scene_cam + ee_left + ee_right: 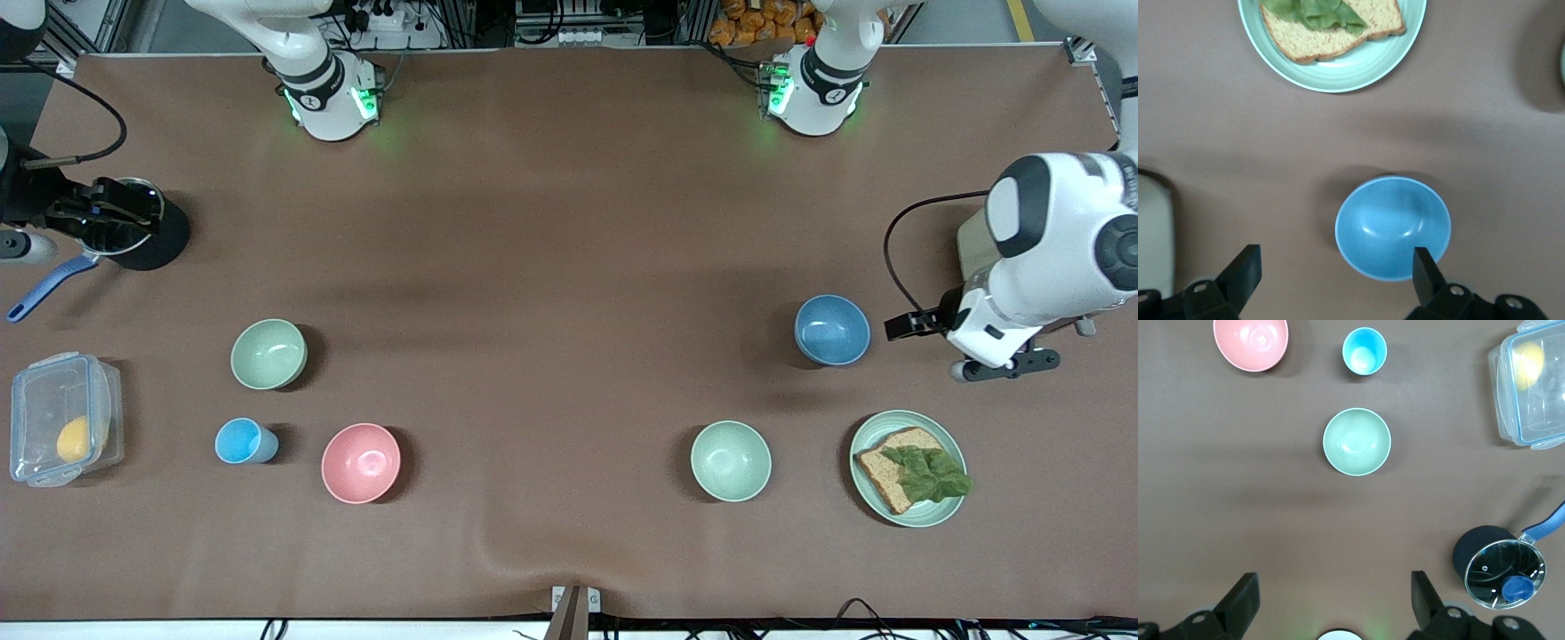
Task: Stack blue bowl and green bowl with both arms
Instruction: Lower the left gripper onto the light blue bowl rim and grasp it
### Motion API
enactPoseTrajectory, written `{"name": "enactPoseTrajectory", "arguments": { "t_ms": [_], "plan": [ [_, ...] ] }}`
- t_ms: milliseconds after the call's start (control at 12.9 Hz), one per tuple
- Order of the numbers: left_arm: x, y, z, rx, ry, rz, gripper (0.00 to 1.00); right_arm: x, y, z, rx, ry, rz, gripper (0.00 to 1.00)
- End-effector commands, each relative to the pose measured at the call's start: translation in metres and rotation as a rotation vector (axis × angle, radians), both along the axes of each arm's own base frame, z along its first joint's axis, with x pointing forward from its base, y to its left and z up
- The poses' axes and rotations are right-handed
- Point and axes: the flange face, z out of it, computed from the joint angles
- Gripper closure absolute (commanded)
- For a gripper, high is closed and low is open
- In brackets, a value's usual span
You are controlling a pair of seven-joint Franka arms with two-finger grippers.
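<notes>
The blue bowl [832,330] stands upright toward the left arm's end of the table. My left gripper [1336,257] hangs open and empty above the table beside it. In the left wrist view the blue bowl [1393,227] lies under one fingertip [1423,261], untouched. The sage green bowl [268,354] stands toward the right arm's end. In the right wrist view this green bowl [1357,441] lies well away from my right gripper [1335,583], which is open, empty and high over the table.
A paler mint bowl [731,460] and a plate [929,514] with bread and lettuce lie nearer the front camera than the blue bowl. A pink bowl [361,462], small blue cup [244,441], clear box [62,418] and black pot [164,244] surround the green bowl.
</notes>
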Motion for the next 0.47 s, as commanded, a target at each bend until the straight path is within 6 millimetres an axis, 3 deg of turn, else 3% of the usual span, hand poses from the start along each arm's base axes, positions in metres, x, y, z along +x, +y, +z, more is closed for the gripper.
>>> {"name": "enactPoseTrajectory", "arguments": {
  "t_ms": [0,233,389],
  "plan": [
    [-0.018,-0.001,-0.04,0.013,-0.008,-0.026,0.0,-0.003,-0.015,-0.004,0.03,0.018,-0.044,0.0],
    [-0.027,-0.002,-0.085,0.029,0.029,-0.055,0.0,-0.001,-0.018,-0.012,0.033,0.03,-0.049,0.0],
    [-0.028,-0.002,-0.099,0.023,0.038,-0.056,0.05,0.004,-0.019,-0.024,0.033,0.05,-0.051,0.0]
  ]
}}
